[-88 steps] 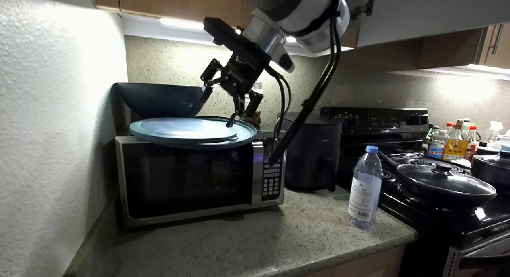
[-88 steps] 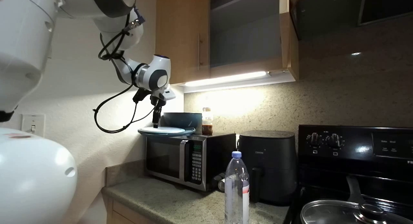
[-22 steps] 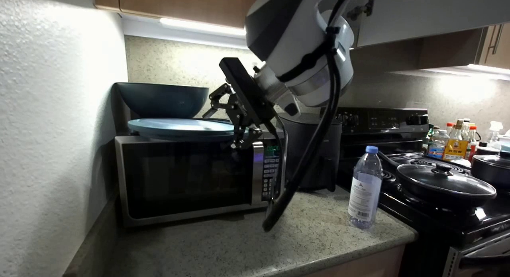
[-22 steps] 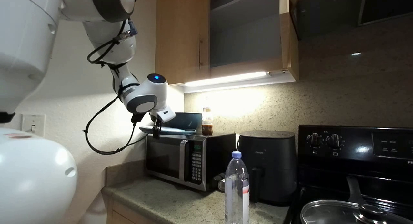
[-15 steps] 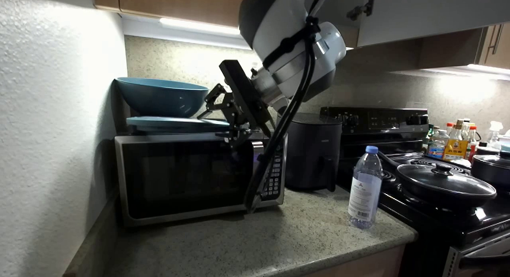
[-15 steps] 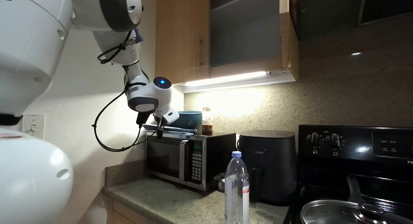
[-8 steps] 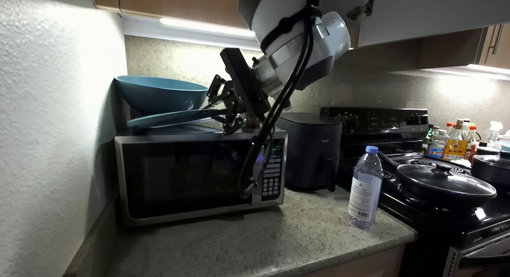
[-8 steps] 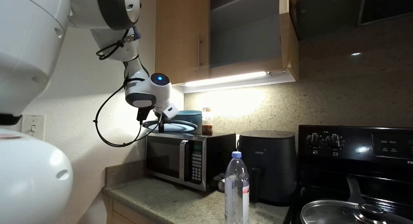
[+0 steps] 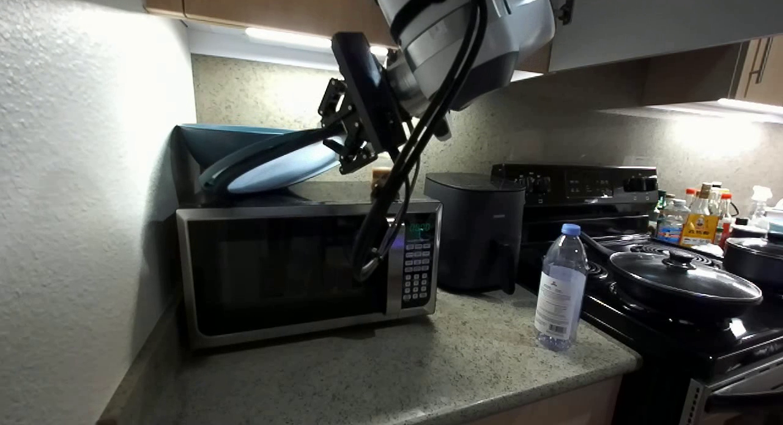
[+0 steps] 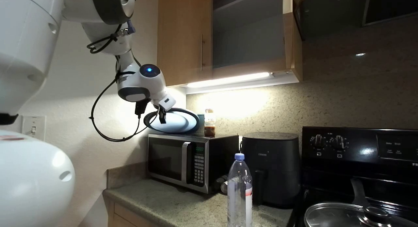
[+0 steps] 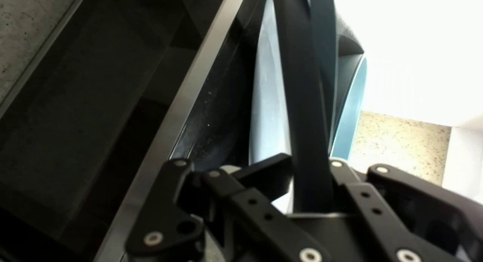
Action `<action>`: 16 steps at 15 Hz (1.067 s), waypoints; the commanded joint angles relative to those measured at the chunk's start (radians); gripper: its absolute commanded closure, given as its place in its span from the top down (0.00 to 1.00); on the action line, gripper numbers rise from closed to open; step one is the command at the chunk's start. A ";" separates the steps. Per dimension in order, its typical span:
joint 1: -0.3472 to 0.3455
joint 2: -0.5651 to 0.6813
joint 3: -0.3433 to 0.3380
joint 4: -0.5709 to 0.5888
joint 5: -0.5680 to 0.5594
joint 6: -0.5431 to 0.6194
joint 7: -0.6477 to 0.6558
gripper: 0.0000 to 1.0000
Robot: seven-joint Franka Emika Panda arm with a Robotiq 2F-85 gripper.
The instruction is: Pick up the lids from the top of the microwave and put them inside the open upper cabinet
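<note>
Stone counter [image 9: 391,376]: microwave [image 9: 281,272] left, stove [image 9: 587,186] right.
My fingers [image 11: 266,175] pinch the lids [image 9: 293,162] by one edge, tilted over the microwave, near side of the bowl [image 9: 217,144], below the cabinet [image 10: 249,66].

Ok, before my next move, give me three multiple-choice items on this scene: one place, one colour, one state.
1. The rounded black appliance stands: A) between microwave and stove; B) on the stove; C) atop the microwave.
2. The bottle cap is: A) red; B) green; C) blue.
3. The lids are: A) lying flat; B) tilted; C) on the stove.
Right letters:
1: A, both exterior views show it there.
2: C, it looks blue in both.
3: B, their rim sits higher at the gripper.
</note>
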 commanded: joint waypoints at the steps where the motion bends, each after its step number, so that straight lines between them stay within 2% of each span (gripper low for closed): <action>1: 0.008 -0.068 0.024 -0.032 0.034 0.075 -0.032 0.03; 3: 0.010 -0.086 0.036 -0.041 0.030 0.095 -0.021 0.02; 4: 0.008 -0.028 0.025 -0.002 0.000 0.066 0.000 0.04; 5: 0.008 -0.032 0.027 -0.004 0.000 0.067 0.000 0.07; 9: 0.008 -0.024 0.025 -0.006 0.000 0.067 0.000 0.07; 10: 0.009 -0.027 0.029 -0.004 0.005 0.069 -0.004 0.03; 14: 0.029 -0.102 0.072 -0.047 0.020 0.174 -0.026 0.03; 15: 0.091 -0.127 0.026 -0.071 -0.029 0.217 0.033 0.03; 16: 0.105 -0.145 0.032 -0.087 -0.033 0.253 0.030 0.03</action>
